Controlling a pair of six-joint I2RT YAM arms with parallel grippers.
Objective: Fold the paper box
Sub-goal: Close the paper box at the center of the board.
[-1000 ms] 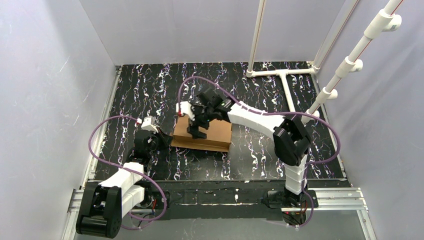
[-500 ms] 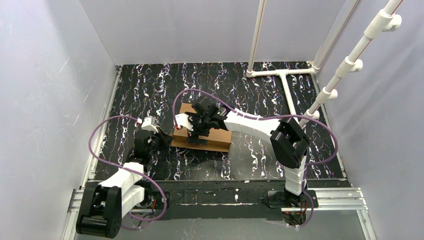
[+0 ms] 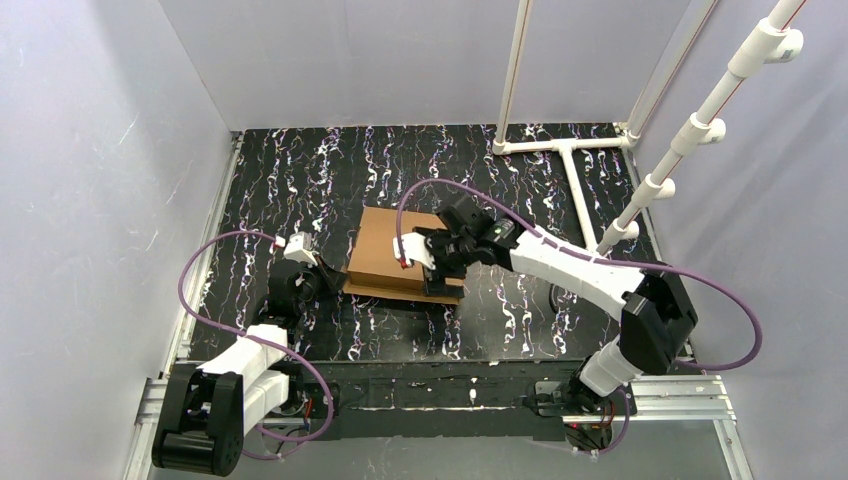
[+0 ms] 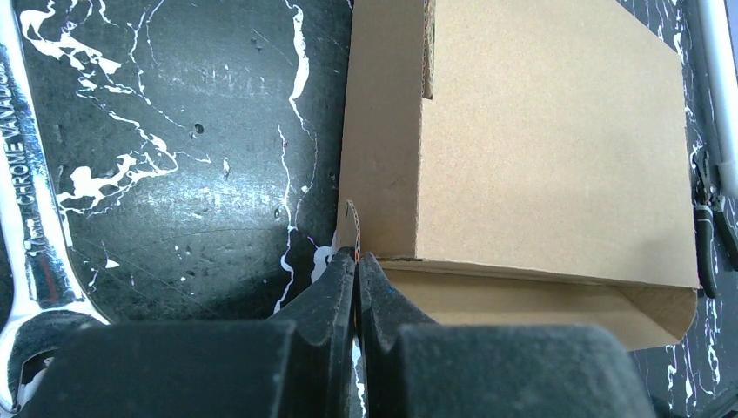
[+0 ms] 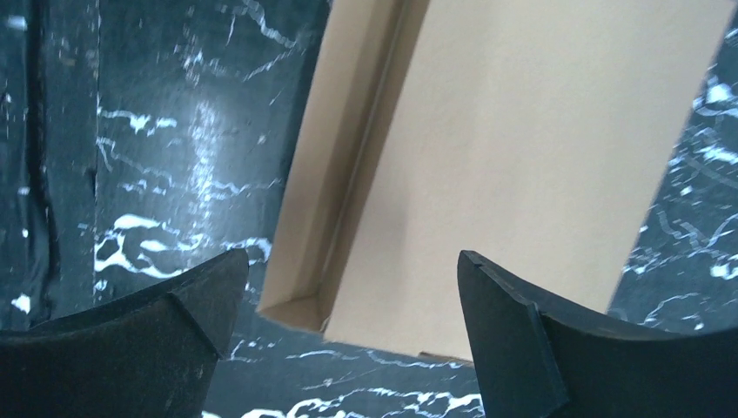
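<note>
A closed brown box (image 3: pixel 385 245) lies flat near the middle of the black, white-veined table (image 3: pixel 300 170), between the two arms, its lid down and its long sides running left to right. The left gripper (image 3: pixel 325 282) meets the box at its near left corner; from the wrist, its fingers (image 4: pixel 335 296) are clenched tight together, with a thin upright edge of cardboard running down into the seam between their tips, so it seems to pinch the box there. The right gripper (image 3: pixel 440 280) hangs over the box's right end, its fingers (image 5: pixel 174 322) spread wide apart and grasping nothing; the lid and an open slot along one side of the box show in the gap between them. A steel wrench (image 4: pixel 26 200) stamped "chrome vanadium" lies on the table to the left of the left gripper, well apart from the box. A white pipe frame (image 3: pixel 570 165) stands at the table's far right corner.
</note>
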